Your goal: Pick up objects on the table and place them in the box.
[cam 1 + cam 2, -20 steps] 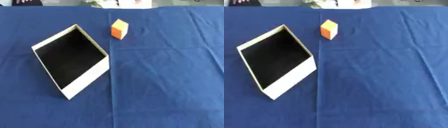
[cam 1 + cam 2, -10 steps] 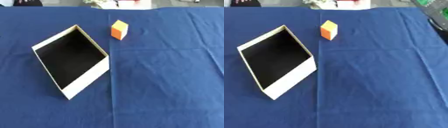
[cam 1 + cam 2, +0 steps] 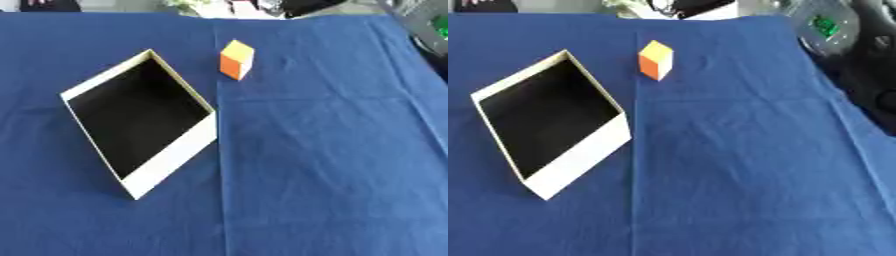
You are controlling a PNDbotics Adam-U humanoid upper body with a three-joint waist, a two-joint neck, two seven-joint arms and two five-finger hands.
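Observation:
An orange block (image 3: 236,60) stands on the blue cloth at the far middle of the table. To its left and a little nearer lies the open box (image 3: 171,157), white-walled with a black inside, turned like a diamond and with nothing in it. A dark part of my right arm with a green light (image 3: 826,25) comes in at the upper right corner. The dark bulk of my right forearm (image 3: 875,85) sits at the right edge, and my right hand shows at the top edge, beyond the block. My left hand shows in no view.
The blue cloth (image 3: 324,175) covers the whole table, with soft creases across the middle. Odd items lie beyond the far edge (image 3: 697,6). The cloth runs on beneath my right arm.
My right arm has come further into view at the upper right edge. The block and the box have not moved.

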